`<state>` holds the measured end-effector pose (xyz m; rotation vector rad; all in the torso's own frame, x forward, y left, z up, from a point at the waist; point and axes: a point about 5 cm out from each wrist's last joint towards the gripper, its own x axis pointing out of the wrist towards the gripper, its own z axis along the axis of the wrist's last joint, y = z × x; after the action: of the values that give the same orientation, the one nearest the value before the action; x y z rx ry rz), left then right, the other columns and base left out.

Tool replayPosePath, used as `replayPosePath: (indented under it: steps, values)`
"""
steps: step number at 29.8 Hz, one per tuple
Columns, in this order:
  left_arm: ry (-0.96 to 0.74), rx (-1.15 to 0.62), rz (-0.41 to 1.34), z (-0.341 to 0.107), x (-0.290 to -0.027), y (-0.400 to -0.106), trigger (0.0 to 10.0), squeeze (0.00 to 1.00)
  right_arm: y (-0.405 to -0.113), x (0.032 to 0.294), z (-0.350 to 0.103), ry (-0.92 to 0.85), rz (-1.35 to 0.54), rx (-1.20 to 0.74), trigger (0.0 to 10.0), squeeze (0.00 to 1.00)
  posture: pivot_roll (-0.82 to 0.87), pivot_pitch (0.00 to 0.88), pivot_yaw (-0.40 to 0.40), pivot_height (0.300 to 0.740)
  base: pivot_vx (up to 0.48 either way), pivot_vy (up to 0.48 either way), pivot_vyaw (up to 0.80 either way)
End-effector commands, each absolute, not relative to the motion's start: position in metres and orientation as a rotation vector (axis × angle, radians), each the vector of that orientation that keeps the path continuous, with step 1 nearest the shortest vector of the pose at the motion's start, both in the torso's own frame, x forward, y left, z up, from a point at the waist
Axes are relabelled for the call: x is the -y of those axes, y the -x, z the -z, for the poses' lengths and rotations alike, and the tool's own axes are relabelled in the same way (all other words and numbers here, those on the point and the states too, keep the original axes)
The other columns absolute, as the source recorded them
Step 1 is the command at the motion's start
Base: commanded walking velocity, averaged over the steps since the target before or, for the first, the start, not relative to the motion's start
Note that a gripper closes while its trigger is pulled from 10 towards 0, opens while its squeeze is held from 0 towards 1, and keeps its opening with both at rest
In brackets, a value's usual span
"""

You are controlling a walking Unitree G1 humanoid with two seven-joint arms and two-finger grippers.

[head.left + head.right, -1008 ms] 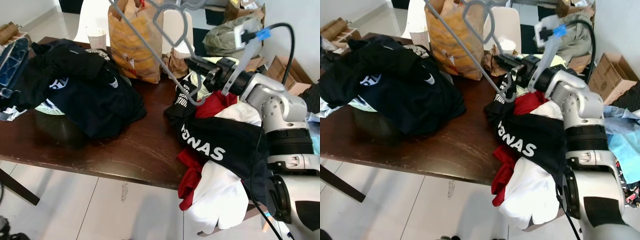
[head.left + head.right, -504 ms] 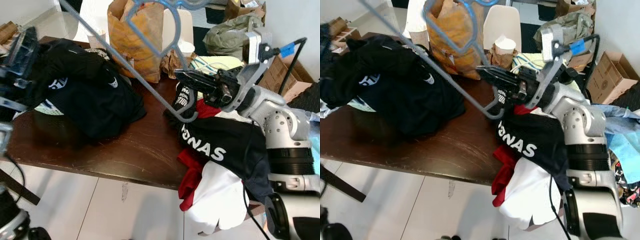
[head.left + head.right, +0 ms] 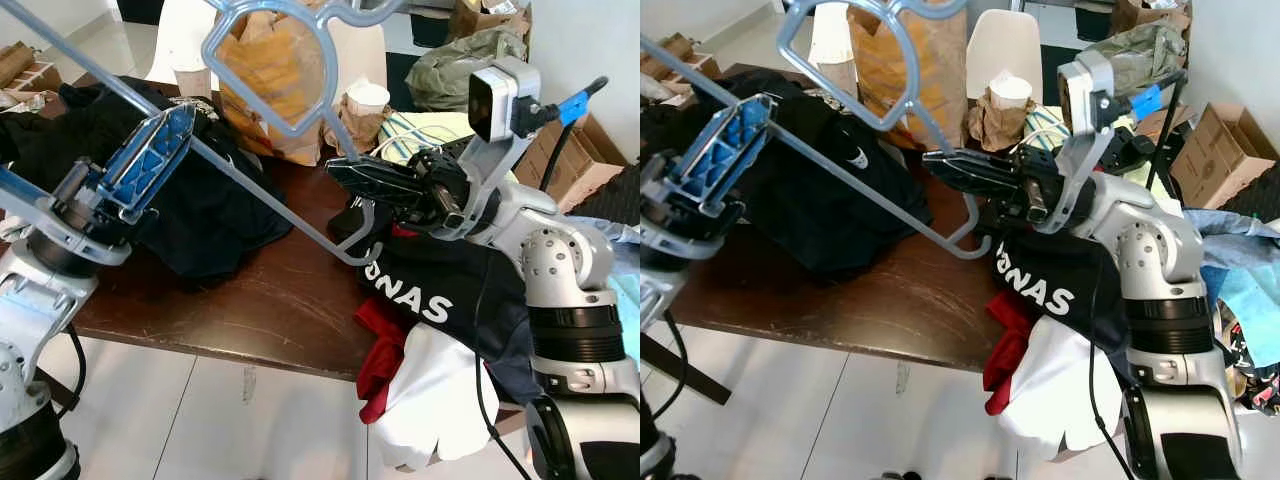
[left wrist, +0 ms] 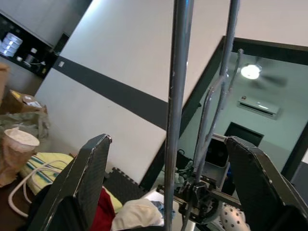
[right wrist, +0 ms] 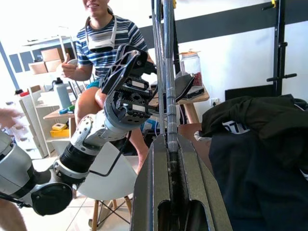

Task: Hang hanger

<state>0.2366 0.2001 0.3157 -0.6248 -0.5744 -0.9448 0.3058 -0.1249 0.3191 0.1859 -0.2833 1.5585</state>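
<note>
The right gripper [image 3: 345, 172] has its two black fingers pressed together on the grey hanger [image 3: 262, 195], above the hanger's curved lower corner. From that corner the long bar of the hanger goes up and toward the robot's left, and it passes between the fingers of the left gripper [image 3: 160, 150], which stand apart on both sides of the bar without touching it.

The left wrist view makes this clear: one finger [image 4: 84, 185] is on each side of the bar [image 4: 175, 115], with free space on both sides. In the head views the blue outer side of a left finger is seen, but this gap is hard to judge there. The right wrist view shows the fingers [image 5: 180, 192] closed around the hanger, and beyond their tips the left gripper and a seated person in a striped shirt [image 5: 108, 43].

Below the held hanger is the dark table [image 3: 260, 300]. A pile of black clothes [image 3: 200, 200] lies under the left fingers, and a black shirt with white letters [image 3: 440, 290] lies under the right arm. Beyond the fingertips stand a brown paper bag [image 3: 280, 90] and a paper cup [image 3: 365, 98].
</note>
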Motion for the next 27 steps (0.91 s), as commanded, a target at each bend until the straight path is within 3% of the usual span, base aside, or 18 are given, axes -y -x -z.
replayPosePath:
  steps: [1,6,7,8,9,27]
  values:
    - [0.583,0.552,1.012,-0.315,-0.196,-0.228,10.0,0.0,-0.303,0.125,-0.317,-0.177,-1.575,0.271,0.0,0.0,0.0,0.184,-0.047,0.74,0.0,0.0,0.0]
    - [0.577,0.548,1.024,-0.314,-0.196,-0.226,10.0,0.0,-0.302,0.125,-0.317,-0.177,-1.579,0.267,0.0,0.0,0.0,0.184,-0.048,0.74,0.0,0.0,0.0]
    - [0.577,0.55,1.024,-0.314,-0.197,-0.226,3.6,0.0,-0.301,0.124,-0.317,-0.175,-1.581,0.265,0.0,0.0,-0.01,0.184,-0.047,0.74,0.0,0.0,0.0]
    - [0.578,0.556,1.025,-0.314,-0.198,-0.225,3.6,0.0,-0.301,0.124,-0.317,-0.173,-1.582,0.264,0.0,0.0,-0.01,0.184,-0.045,0.74,0.0,0.0,0.0]
    - [0.57,0.569,1.037,-0.315,-0.201,-0.223,0.0,0.0,-0.301,0.125,-0.317,-0.17,-1.583,0.262,0.0,0.0,-0.01,0.183,-0.043,0.74,0.0,0.0,0.0]
    - [0.495,0.595,1.066,-0.321,-0.211,-0.214,0.0,0.0,-0.289,0.128,-0.321,-0.154,-1.657,0.253,0.0,0.0,-0.02,0.181,-0.042,0.74,0.0,0.0,0.0]
